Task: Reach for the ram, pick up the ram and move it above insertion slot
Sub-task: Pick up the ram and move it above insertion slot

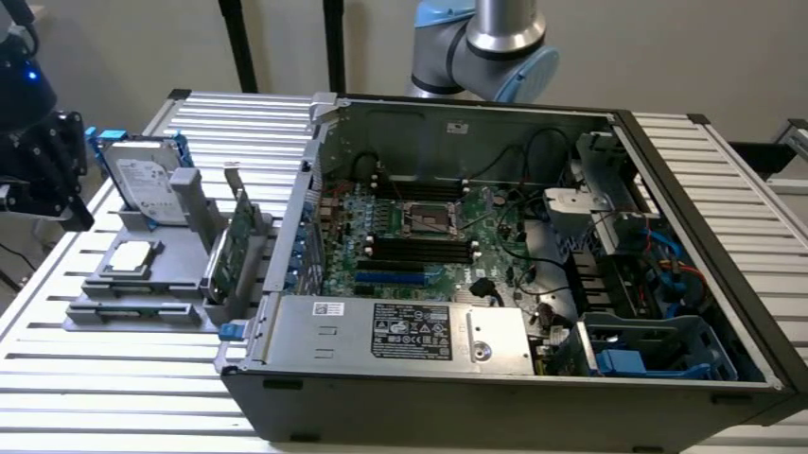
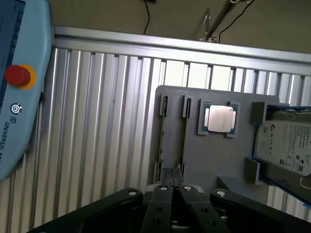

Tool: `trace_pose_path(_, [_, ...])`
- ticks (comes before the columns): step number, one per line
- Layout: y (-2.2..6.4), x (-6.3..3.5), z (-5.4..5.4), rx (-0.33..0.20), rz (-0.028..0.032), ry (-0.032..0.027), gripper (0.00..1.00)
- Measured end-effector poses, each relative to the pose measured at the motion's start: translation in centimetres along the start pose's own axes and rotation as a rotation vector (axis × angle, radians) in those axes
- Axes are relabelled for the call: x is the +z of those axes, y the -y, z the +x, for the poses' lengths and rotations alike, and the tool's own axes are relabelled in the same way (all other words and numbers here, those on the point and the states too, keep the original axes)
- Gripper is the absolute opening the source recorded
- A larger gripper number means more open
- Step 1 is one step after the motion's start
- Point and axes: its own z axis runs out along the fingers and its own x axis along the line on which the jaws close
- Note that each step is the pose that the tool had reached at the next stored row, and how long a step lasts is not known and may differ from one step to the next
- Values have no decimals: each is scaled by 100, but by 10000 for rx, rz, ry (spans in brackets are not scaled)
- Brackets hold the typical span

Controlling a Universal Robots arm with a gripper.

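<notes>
Now | grey tray: processor, hard drive | gripper closed

Counted across both views: one open computer case with one motherboard, one processor socket, one power supply and one grey-blue plastic cage inside. On the one slatted metal table, one grey holder with one hard drive, one loose processor chip, one green expansion card and two long narrow grooves (both counted from the wrist view). Further: one robot arm, one gripper, one blue control pendant with one red button
</notes>
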Motion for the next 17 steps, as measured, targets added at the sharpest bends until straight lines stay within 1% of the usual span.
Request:
trace_pose_path(4, [0,0,0,-29,8,1,11])
trace_pose_path(5, [0,0,0,-29,7,1,12])
trace_pose_path(7, [-1,0,0,-29,6,1,24])
trace_pose_path(8, [-1,0,0,-29,6,1,24])
trace_pose_path(9, [0,0,0,-29,6,0,30])
trace_pose_path(10, [0,6,0,-30,6,0,30])
trace_pose_path(11, [0,24,0,-29,6,1,36])
trace_pose_path(17, [3,134,6,-29,7,0,36])
